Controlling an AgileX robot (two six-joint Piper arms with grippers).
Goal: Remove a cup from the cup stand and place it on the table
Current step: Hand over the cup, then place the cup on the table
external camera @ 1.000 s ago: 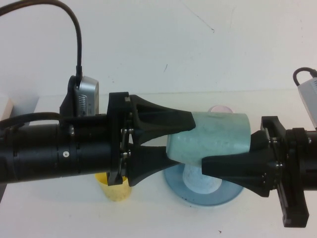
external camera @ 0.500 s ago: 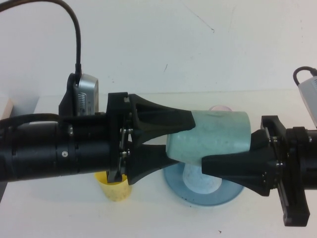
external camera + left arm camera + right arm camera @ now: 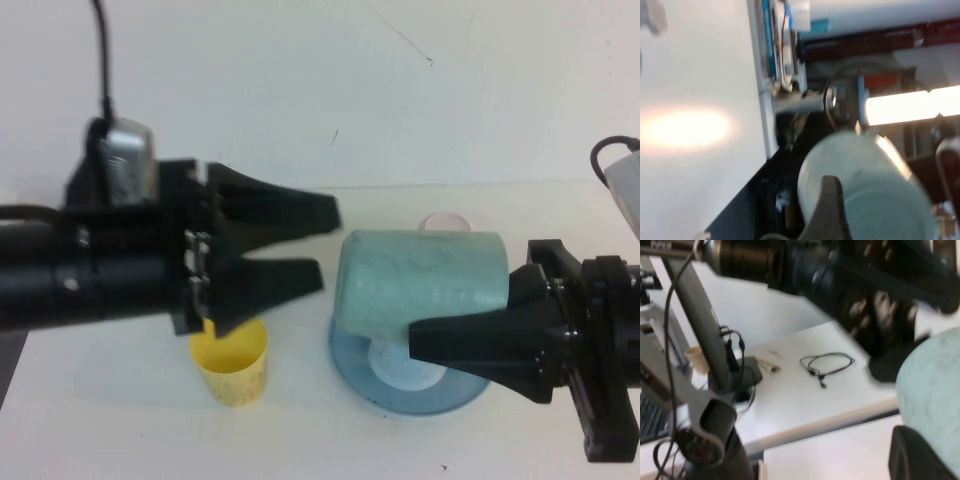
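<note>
The mint-green cup (image 3: 420, 280) lies on its side in the air above the blue cup stand (image 3: 350, 372). My right gripper (image 3: 420, 315) is shut on it from the right; one finger (image 3: 450, 345) shows under the cup and the other is hidden behind it. My left gripper (image 3: 325, 245) is open and empty, just left of the cup's base and not touching it. The cup also shows in the left wrist view (image 3: 875, 200) past one finger (image 3: 829, 205), and in the right wrist view (image 3: 935, 385) against a finger (image 3: 912, 455).
A yellow cup (image 3: 232, 365) stands on the white table (image 3: 300, 440) under the left gripper. A pale light-blue cup (image 3: 400, 362) sits on the stand. A pink cup rim (image 3: 445, 220) shows behind the mint cup. The left arm fills the left side.
My left gripper has let go of the mint cup and drawn back to the left with its jaws open. The cup stays in the right gripper in the same place.
</note>
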